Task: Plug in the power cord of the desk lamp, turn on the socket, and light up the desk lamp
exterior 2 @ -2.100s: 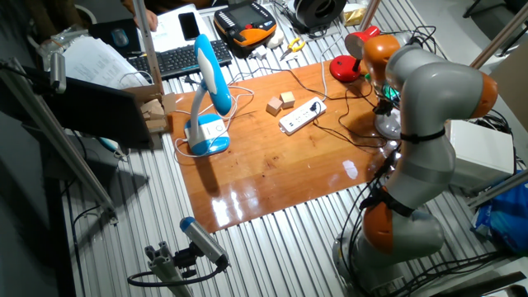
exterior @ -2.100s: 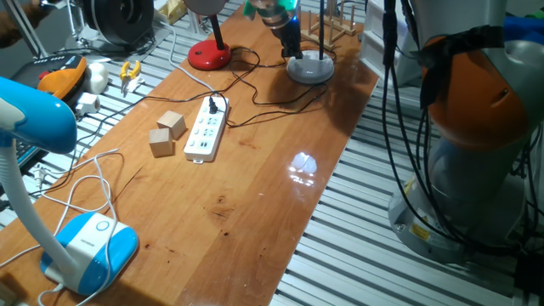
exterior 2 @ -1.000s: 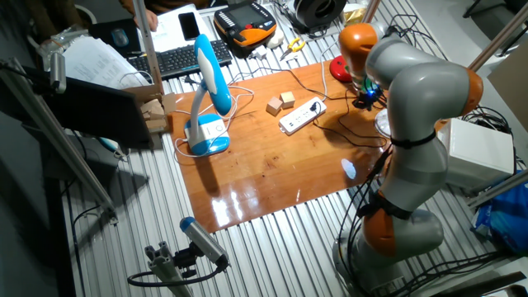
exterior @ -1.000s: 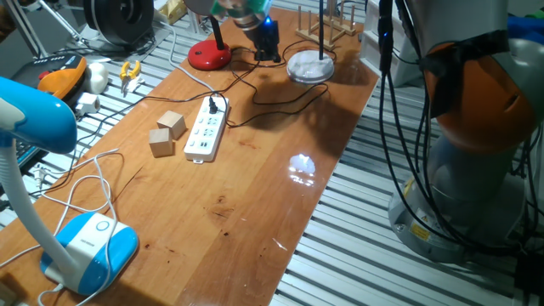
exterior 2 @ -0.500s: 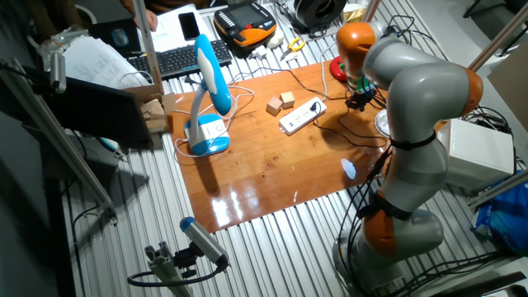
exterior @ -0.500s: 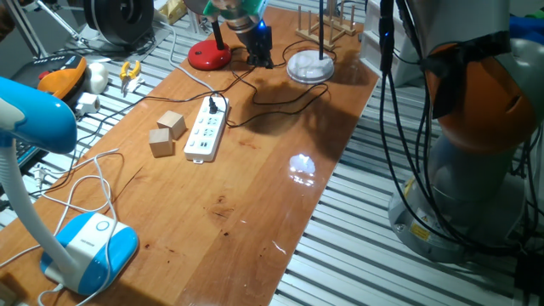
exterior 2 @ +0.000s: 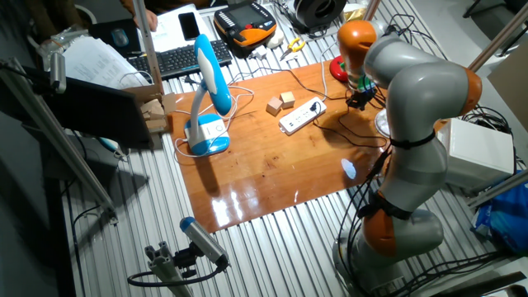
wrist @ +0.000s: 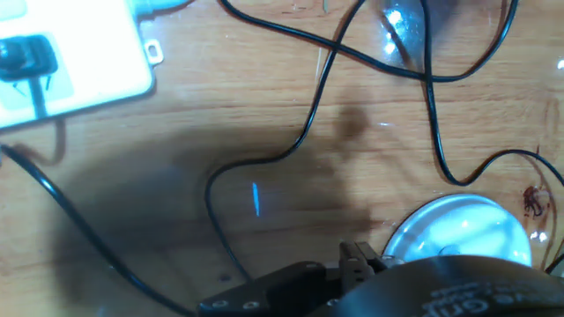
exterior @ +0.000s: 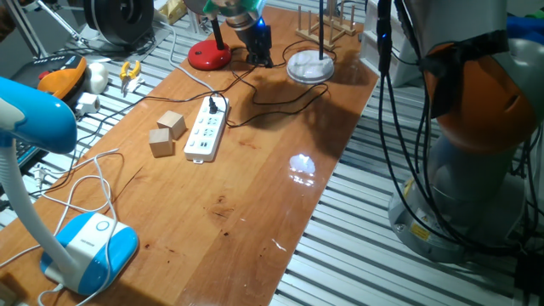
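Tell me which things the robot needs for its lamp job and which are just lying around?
Needed: power cord, white power strip, silver lamp base, claw.

Lying around: two wooden blocks, blue desk lamp, red lamp base, yellow pliers.

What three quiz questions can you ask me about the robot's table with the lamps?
1. True or false: the socket already has a black plug in it.
2. How many wooden blocks lie beside the socket? A) one B) two C) four
3. Fill in the gap: the gripper is between the red lamp base and the ___ round lamp base.

Key: 1 true; 2 B; 3 silver.
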Controlling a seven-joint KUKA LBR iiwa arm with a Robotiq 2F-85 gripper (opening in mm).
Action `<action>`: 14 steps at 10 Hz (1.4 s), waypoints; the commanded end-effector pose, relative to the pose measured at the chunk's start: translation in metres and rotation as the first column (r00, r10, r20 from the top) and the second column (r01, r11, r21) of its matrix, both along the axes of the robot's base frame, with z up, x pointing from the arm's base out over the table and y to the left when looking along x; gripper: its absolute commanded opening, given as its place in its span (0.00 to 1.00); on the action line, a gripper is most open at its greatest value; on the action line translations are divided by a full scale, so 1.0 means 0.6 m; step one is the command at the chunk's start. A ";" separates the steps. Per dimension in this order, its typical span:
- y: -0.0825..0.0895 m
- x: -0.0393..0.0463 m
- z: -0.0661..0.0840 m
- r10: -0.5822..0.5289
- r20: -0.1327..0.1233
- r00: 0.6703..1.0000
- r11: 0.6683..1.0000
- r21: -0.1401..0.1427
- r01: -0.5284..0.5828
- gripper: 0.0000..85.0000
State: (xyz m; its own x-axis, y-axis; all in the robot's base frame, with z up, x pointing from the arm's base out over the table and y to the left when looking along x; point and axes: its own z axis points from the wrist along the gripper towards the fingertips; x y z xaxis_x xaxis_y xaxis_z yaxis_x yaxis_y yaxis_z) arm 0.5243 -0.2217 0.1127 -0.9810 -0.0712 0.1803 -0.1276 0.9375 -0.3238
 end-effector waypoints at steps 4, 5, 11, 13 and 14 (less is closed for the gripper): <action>0.001 0.000 0.000 0.080 0.033 0.996 0.997 0.022 -0.081 0.00; 0.001 0.000 0.000 0.083 0.030 0.996 0.996 0.038 -0.084 0.00; 0.101 0.061 0.046 0.021 0.006 1.000 0.994 0.105 -0.022 0.00; 0.139 0.061 0.062 -0.012 -0.006 1.000 0.996 0.087 0.012 0.00; 0.158 0.053 0.068 -0.034 -0.008 0.999 0.995 0.090 0.035 0.00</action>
State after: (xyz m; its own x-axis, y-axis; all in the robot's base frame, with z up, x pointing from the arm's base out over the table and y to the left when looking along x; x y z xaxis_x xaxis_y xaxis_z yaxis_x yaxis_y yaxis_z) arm 0.5547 -0.1519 0.1544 -0.9825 -0.0492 0.1796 -0.0919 0.9669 -0.2379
